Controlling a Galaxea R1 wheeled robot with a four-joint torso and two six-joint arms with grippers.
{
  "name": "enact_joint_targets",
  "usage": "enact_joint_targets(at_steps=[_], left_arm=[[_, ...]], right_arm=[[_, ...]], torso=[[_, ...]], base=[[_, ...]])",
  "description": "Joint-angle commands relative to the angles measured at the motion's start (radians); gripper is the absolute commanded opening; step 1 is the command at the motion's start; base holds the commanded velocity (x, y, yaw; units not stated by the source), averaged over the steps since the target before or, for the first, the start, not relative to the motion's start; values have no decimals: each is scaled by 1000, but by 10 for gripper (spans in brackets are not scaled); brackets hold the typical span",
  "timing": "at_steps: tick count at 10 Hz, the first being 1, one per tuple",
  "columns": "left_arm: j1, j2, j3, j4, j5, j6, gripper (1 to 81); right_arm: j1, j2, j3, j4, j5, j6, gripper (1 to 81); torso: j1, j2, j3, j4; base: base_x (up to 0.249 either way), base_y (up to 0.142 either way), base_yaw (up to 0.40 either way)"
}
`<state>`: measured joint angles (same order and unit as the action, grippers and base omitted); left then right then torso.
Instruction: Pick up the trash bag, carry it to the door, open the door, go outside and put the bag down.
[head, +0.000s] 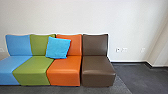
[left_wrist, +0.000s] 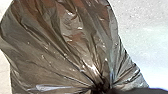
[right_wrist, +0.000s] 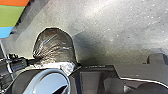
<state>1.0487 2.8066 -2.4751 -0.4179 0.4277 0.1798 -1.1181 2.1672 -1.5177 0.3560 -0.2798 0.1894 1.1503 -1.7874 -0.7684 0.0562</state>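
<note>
Right wrist view, left hand (right_wrist: 37, 60) clasping one trash bag (right_wrist: 54, 45), right hand can't tell.

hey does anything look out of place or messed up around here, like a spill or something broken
Just one small thing: the bright blue cushion leans slightly askew across the join of the green seat and orange seat. I see no spill, and no tear in the visible part of the trash bag.
</note>
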Motion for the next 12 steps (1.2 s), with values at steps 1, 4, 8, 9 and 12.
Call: enact_joint_targets(at_steps=[1,4,8,9,12], left_arm=[[-68,-28,8,-7,71,27,10],[-17,-39,8,-7,65,61,10],[64,-50,18,-10,-12,93,10],[87,-42,19,-9,-36,110,10],[158,-33,7,-6,-108,147,10]], right_arm=[[8,4,-25,-23,3,-5,811],[-52,56,-85,-51,37,-5,811],[-98,133,-163,-68,51,-5,811],[-108,165,-198,-72,51,-5,811],[-147,228,-267,-95,65,-13,811]], torso=[[-62,96,0,0],[-130,202,54,0],[-218,339,178,0],[-240,372,208,0],[-309,477,304,0]], base=[[0,0,0],[0,0,0],[0,0,0],[0,0,0],[0,0,0]])
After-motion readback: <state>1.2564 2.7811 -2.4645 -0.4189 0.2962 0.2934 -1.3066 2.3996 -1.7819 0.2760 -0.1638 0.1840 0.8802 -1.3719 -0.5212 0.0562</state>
